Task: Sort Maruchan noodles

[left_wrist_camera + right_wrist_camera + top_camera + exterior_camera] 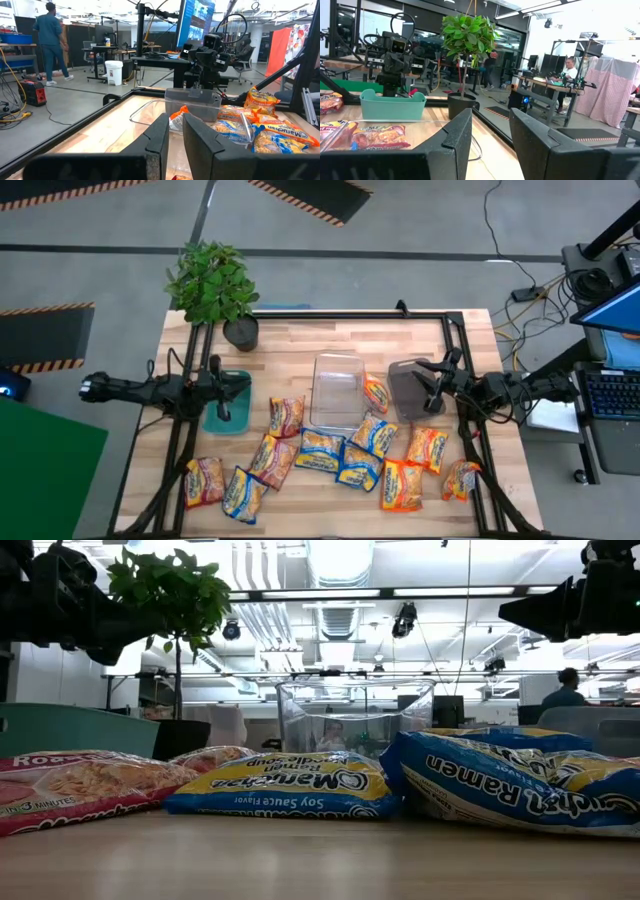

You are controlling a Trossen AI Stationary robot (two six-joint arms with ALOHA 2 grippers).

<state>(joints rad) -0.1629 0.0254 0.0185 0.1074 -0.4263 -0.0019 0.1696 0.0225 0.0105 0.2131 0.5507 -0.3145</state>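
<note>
Both jaws slightly parted, holding nothing visible

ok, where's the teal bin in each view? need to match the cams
High view: teal bin sits left of centre, under the left claw.
Low view: its flat wall fills the left edge, behind the packets.
Left wrist view: not in it.
Right wrist view: left of centre, the left arm standing over it.
Shared landmark: the potted plant, next to the bin in all three views that show it.
</note>
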